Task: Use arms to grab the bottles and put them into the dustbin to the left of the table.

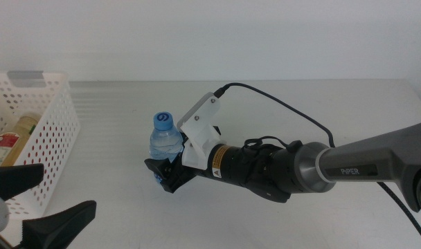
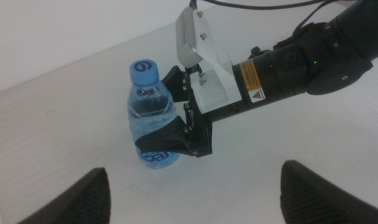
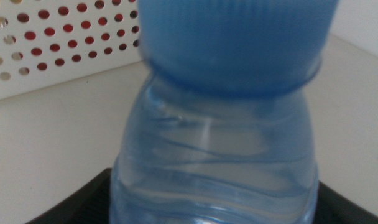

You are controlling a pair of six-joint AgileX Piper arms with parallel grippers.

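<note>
A clear water bottle (image 1: 165,138) with a blue cap stands upright on the white table (image 1: 321,111). My right gripper (image 1: 166,170) reaches in from the right and is shut on its lower body, one black jaw on each side. The left wrist view shows the same bottle (image 2: 150,112) held by the right gripper (image 2: 171,115). In the right wrist view the bottle (image 3: 220,143) fills the picture. My left gripper (image 1: 39,202) hangs open and empty near the front left corner, short of the bottle. The white dustbin (image 1: 52,131) stands at the left with a yellow juice bottle (image 1: 14,137) lying inside.
The dustbin's perforated wall (image 3: 58,56) shows behind the bottle in the right wrist view, with something red visible through its holes. The right arm and its black cable (image 1: 280,104) stretch across the table's middle. A white wall backs the table.
</note>
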